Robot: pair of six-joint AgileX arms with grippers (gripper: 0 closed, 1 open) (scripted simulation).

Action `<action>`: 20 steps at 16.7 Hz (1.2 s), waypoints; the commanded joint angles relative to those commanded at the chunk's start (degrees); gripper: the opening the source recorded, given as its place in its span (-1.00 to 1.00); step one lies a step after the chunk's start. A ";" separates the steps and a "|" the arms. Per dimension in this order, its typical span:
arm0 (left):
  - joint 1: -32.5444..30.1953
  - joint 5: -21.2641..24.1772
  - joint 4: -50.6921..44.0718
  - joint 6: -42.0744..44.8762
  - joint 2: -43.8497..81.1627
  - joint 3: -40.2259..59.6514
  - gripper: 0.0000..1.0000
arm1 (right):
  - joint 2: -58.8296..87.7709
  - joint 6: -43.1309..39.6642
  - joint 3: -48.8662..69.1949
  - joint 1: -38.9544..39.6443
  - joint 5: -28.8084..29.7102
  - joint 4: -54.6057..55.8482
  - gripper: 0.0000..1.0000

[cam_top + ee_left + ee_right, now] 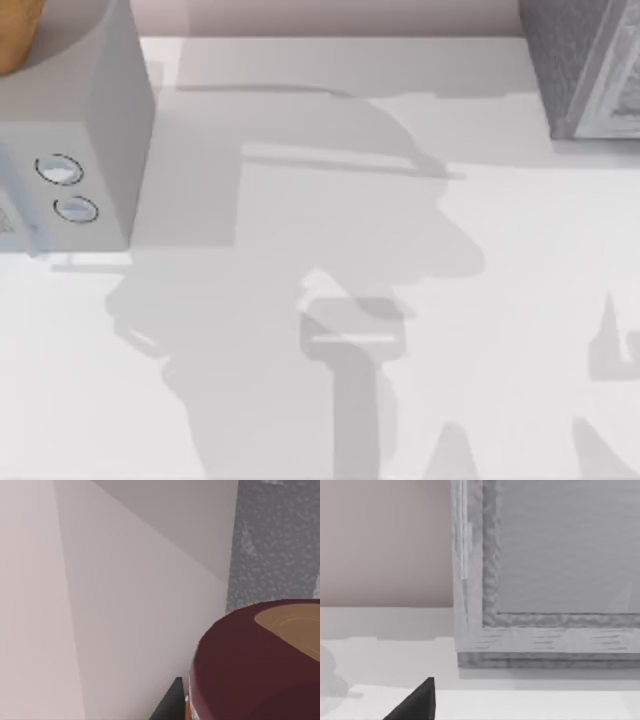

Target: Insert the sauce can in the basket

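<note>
- White table [520, 230], wide and flat, with soft grey shadows lying all over it.
- Grey bumpy box [585, 65] at the far right corner of the table, with a raised frame round its flat front, seen up close in the right wrist view.
- Pale smooth box [95, 120] at the far left side, with two round knobs [66, 188] on its front, one just above the other.
- Sauce can [250, 665] very close under the left wrist camera, with a dark red-brown top, a tan patch on it and a thin bit of orange at its side; bumpy grey wall just behind it, pale wall beside it.
- Left gripper [172, 702] seen as one dark tip just beside the can; cannot tell if touching it, and cannot tell how wide the grip is or if it has hold of the can.
- Right gripper [415, 702] seen as one dark tip above the table, near the front of the bumpy box; cannot tell how wide its grip is.
- Orange-brown thing [15, 35] poking in at the far left corner, partly on top of the pale box; too little seen to tell what it is.
</note>
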 joint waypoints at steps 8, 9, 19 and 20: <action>-2.48 -2.44 11.63 -6.07 -4.57 -12.48 -1.00 | 0.00 0.00 0.00 0.00 0.00 0.00 1.00; -3.06 -2.84 15.17 -7.72 -5.61 -15.76 -1.00 | 0.00 0.00 0.00 0.00 0.00 0.00 1.00; -7.06 -6.27 40.27 -16.99 -15.20 -38.77 -1.00 | 0.00 0.00 0.00 0.00 0.00 0.00 1.00; -7.06 -6.27 40.27 -16.99 -15.20 -38.77 -1.00 | 0.00 0.00 0.00 0.00 0.00 0.00 1.00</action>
